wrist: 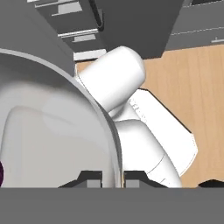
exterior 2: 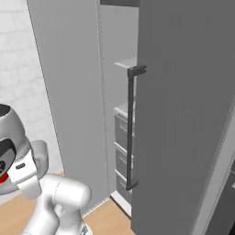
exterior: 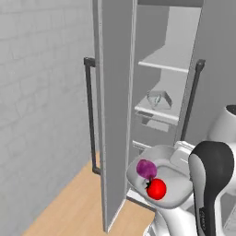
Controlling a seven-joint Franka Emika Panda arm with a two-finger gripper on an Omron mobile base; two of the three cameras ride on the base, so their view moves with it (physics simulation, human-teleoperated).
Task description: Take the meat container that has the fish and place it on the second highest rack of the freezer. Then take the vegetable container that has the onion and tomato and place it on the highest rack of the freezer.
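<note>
a: where is the vegetable container (exterior: pixel 177 196) sitting?
b: off the floor, in front of the open freezer (exterior: pixel 152 83), low beside the edge of its door. the purple onion (exterior: pixel 146 169) and the red tomato (exterior: pixel 156 189) lie in it, touching, the tomato nearer the robot

a: and the end effector (wrist: pixel 113 178)?
b: in the hand view its two dark fingertips are pressed in on the container's rim, one on each side of the wall, so it's pinching the vegetable container

a: the racks?
b: the highest rack (exterior: pixel 168 64) is bare. the rack below it carries a clear container (exterior: pixel 159 99) near its front edge; i can't tell what's inside

a: anything else?
b: a long black handle (exterior 2: pixel 131 128) on the door, wood floor (exterior: pixel 73 207) below
</note>
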